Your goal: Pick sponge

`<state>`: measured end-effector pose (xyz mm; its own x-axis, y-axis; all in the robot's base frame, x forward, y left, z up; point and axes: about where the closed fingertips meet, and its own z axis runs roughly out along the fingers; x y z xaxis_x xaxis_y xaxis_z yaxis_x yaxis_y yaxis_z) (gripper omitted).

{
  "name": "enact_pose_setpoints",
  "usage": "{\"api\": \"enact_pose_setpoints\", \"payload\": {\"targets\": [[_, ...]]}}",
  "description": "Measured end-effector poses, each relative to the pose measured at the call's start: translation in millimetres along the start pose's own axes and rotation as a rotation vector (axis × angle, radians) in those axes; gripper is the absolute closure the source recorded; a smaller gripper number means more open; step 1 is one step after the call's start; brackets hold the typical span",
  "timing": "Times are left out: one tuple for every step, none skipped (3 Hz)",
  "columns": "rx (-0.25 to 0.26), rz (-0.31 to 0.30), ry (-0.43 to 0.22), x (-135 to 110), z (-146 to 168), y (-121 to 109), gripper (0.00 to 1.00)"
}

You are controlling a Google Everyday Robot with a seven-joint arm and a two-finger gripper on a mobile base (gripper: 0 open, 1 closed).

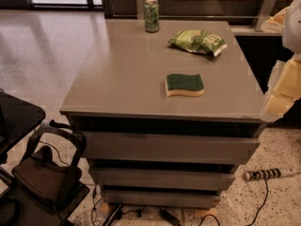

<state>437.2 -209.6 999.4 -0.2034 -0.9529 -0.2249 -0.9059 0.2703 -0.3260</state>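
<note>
On the grey table point(117, 79), in its right half and near the front edge, the sponge point(185, 84) is laid flat, with the dark green side up and the pale yellow foam below. It is touched by nothing. At the right edge of the view, beside the front right corner of the table, the gripper point(283, 91) is seen only in part, well apart from the sponge; whether it is released or clenched cannot be told. The task is judged to be at the approach step, as the sponge is not yet grasped. For the next move, the gripper probably has to be brought left over the sponge and lowered around it. Behind the sponge a light green snack bag point(198, 40) is placed, and at the far edge a green can point(151, 15). Print is seen on both, but no word or brand can be read.
</note>
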Motion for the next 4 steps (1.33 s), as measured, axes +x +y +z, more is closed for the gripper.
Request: {"api": "enact_pose_setpoints", "payload": {"targets": [[0.004,0.004,-0.013,0.6,-0.2,-2.4,0.00],[0.005,0.056,-0.104,8.0,12.5,-14.0,0.00],[0.020,0.184,-0.283,33.1,52.8,-38.2,0.00],[0.038,0.313,-0.487,35.7,94.6,-59.2,0.00]]}}
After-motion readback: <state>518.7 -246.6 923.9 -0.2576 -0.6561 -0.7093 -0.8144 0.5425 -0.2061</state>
